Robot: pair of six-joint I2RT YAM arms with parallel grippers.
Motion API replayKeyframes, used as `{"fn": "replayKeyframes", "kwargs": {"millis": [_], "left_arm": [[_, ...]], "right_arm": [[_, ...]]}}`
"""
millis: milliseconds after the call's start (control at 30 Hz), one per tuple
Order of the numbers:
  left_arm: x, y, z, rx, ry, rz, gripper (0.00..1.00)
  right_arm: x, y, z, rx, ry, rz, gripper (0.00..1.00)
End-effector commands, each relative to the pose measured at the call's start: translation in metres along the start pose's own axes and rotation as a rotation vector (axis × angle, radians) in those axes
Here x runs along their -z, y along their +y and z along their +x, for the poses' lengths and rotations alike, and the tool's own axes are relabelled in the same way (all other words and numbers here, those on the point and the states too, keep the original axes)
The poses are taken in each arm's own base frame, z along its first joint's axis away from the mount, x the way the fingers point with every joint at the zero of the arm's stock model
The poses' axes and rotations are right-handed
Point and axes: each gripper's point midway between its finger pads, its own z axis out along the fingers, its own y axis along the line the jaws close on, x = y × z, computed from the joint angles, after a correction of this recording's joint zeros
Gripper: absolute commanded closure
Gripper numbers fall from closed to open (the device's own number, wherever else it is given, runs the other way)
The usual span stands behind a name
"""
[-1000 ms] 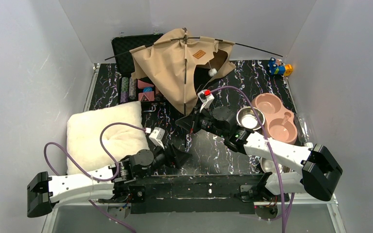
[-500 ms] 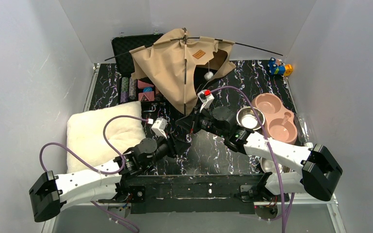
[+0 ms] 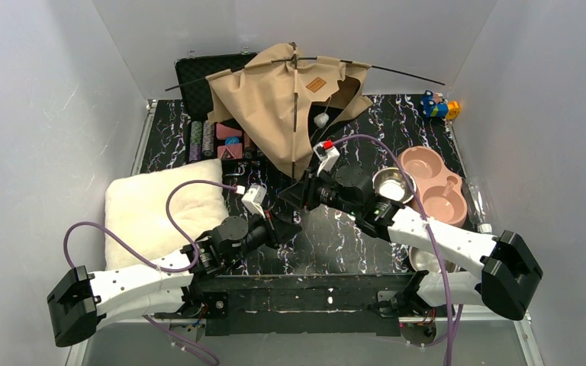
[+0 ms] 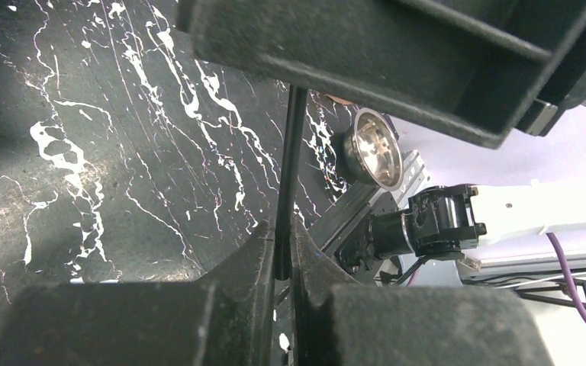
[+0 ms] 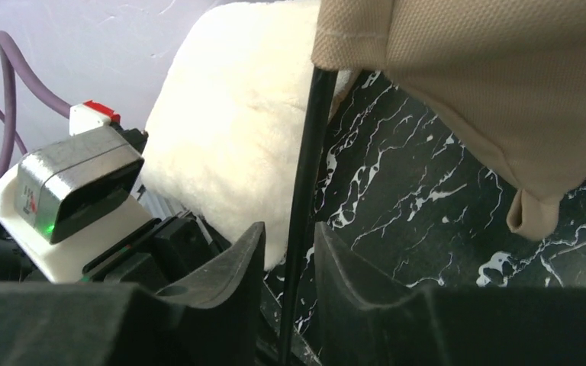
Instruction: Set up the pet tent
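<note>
Brown label patch on pet tent, lettering illegible

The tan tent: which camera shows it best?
The top external view: the whole tent shows, with its poles, label patch and pom-pom. The right wrist view catches only a canvas corner and one black pole; the left wrist view, just a thin pole.

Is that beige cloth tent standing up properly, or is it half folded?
Half collapsed. The tan canvas pet tent sags in loose folds, and one thin black pole juts out bare beyond the cloth.
</note>
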Motion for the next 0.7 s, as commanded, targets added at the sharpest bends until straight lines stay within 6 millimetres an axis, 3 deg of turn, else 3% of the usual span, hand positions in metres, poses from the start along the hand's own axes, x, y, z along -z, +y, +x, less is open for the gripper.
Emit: {"fn": "replayKeyframes", "kwargs": {"millis": [0, 133, 367, 400, 433, 467, 667], "left_arm": [[-0.003, 0.003, -0.029, 0.033, -0.12, -0.04, 1.0], [-0.005, 0.006, -0.032, 0.051, -0.148, -0.049, 1.0], [-0.008, 0.007, -0.032, 0.054, -0.15, -0.05, 1.0], [-0.008, 0.006, -0.032, 0.05, -0.149, -0.044, 1.0], [-0.008, 0.005, -0.032, 0.048, -0.15, -0.039, 1.0], [-0.008, 0.005, -0.032, 0.047, -0.149, -0.039, 1.0], [-0.008, 0.005, -0.033, 0.046, -0.148, -0.038, 1.0]], "right_arm": [[0.016, 0.016, -0.01, -0.016, 0.002, -0.037, 0.58], [0.026, 0.015, 0.0, -0.059, 0.025, -0.035, 0.49], [0.034, 0.009, 0.01, -0.085, 0.052, -0.008, 0.51], [0.063, 0.038, -0.021, -0.064, -0.046, -0.091, 0.51], [0.037, 0.011, 0.009, -0.08, 0.054, -0.011, 0.51], [0.033, 0.006, 0.014, -0.08, 0.072, 0.001, 0.53], [0.028, 0.002, 0.018, -0.07, 0.096, 0.017, 0.57]]}}
